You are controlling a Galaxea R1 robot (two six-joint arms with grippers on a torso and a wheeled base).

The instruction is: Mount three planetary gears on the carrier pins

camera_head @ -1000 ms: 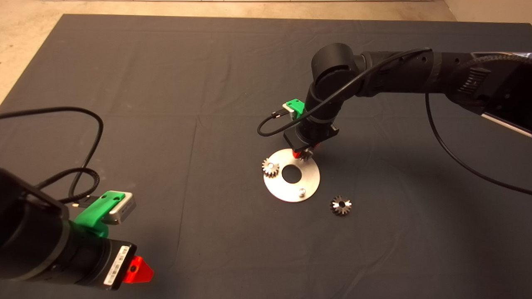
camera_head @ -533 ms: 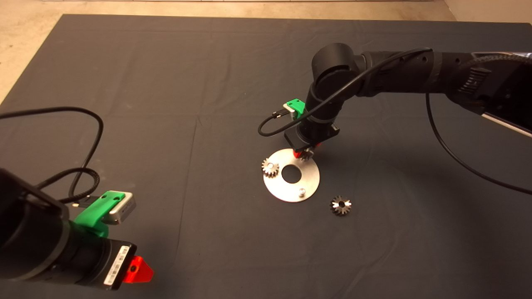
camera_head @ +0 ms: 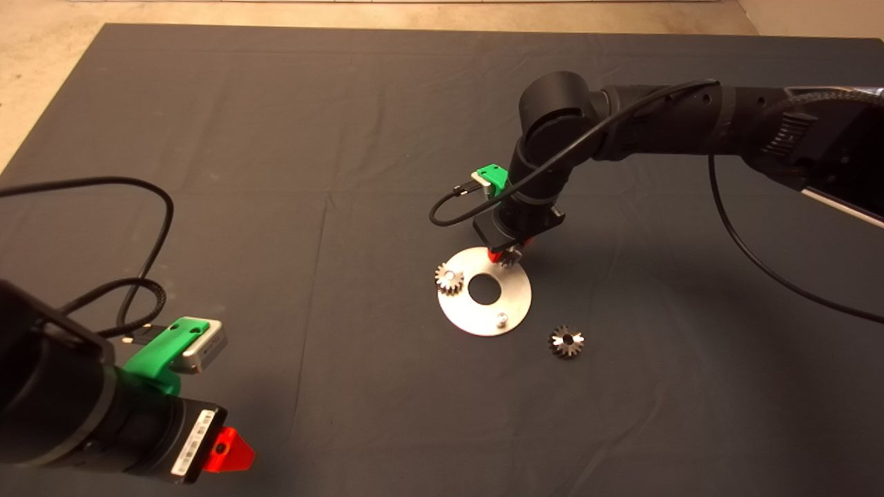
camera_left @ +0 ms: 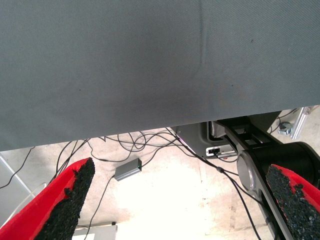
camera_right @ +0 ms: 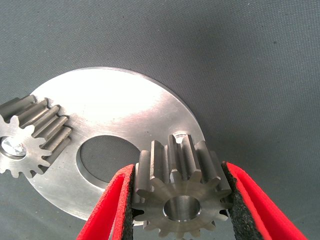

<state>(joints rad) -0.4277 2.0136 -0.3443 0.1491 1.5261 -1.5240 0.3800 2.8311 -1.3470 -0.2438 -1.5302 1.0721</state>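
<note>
The silver disc (camera_head: pixel 514 298) lies mid-mat. One planetary gear (camera_head: pixel 449 279) sits on its left carrier pin. The front pin (camera_head: pixel 502 319) is bare. A third gear (camera_head: pixel 566 341) lies loose on the mat to the disc's right. My right gripper (camera_head: pixel 507 257) is over the disc's far edge, shut on a gear (camera_right: pixel 179 192). That gear hangs just above a pin (camera_right: pixel 181 136), behind the disc's centre and the seated gear (camera_right: pixel 27 137). My left gripper (camera_head: pixel 222 450) is parked at the lower left with its fingers (camera_left: pixel 72 197) apart and empty.
The dark mat (camera_head: pixel 276 172) covers the table. The right arm (camera_head: pixel 656 124) reaches in from the right, with a black cable (camera_head: pixel 760 262) looping below it. A cable (camera_head: pixel 148 235) trails by the left arm. Past the mat's edge, the left wrist view shows floor cables (camera_left: pixel 150 145).
The right gripper with its gear has shifted only very slightly over the disc's far edge. Nothing else has moved.
</note>
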